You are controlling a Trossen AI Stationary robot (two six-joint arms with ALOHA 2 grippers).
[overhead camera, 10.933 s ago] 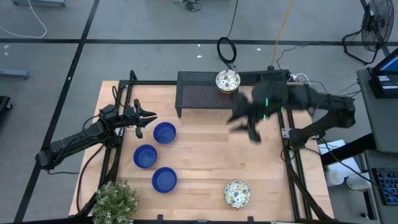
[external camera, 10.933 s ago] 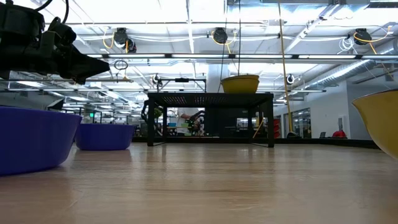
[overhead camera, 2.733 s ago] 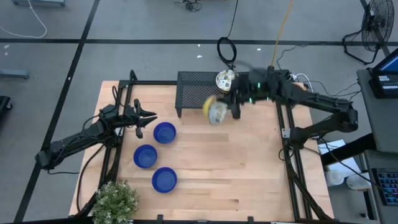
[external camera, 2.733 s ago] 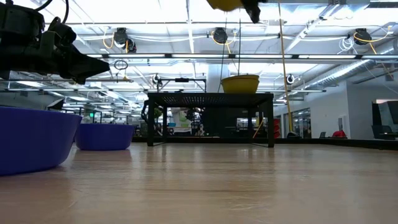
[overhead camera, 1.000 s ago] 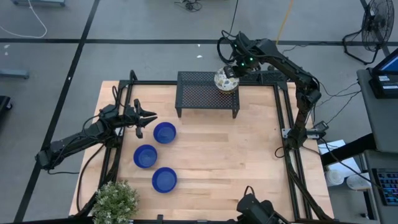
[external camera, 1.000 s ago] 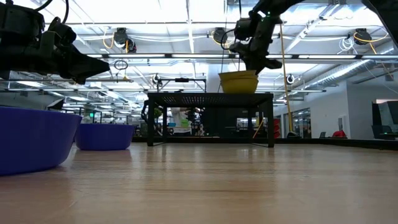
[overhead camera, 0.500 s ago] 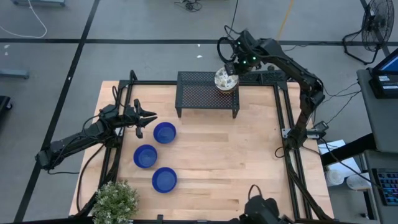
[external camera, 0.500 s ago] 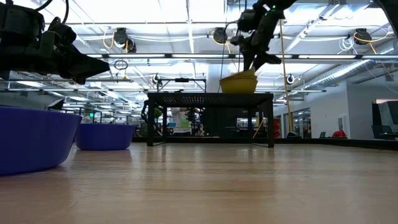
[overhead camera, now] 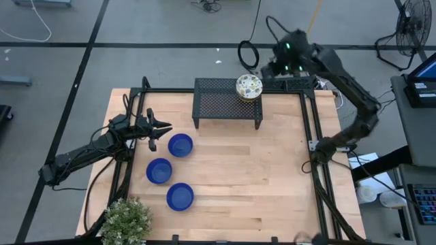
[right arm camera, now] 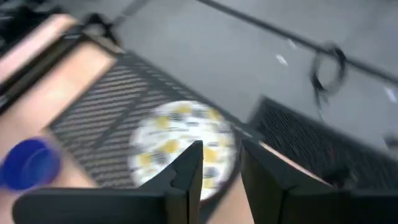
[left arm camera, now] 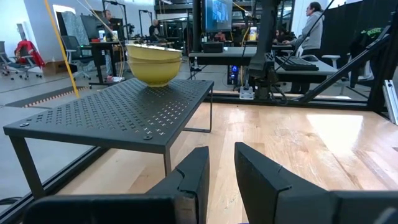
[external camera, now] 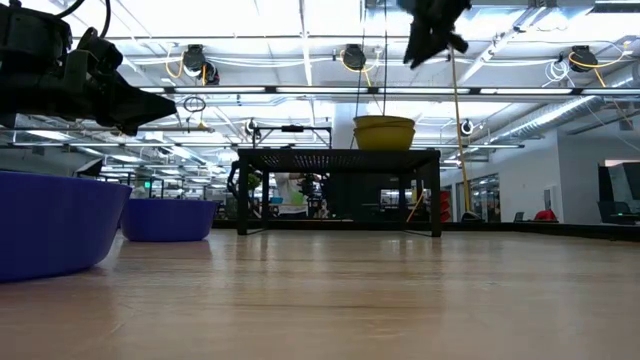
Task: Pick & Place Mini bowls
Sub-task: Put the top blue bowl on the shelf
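Speckled white mini bowls (overhead camera: 249,87) stacked on the black mesh rack (overhead camera: 218,103), just below and beside the raised right gripper (overhead camera: 281,66), fingers parted and empty. Blue bowls (overhead camera: 180,145) close before the idle left gripper (overhead camera: 161,129), jaws slightly apart.

Both arms are matte black with jointed segments. The left tool (overhead camera: 165,127) has two flat dark fingers; the right tool (external camera: 432,40) likewise. Black cables run along each arm.
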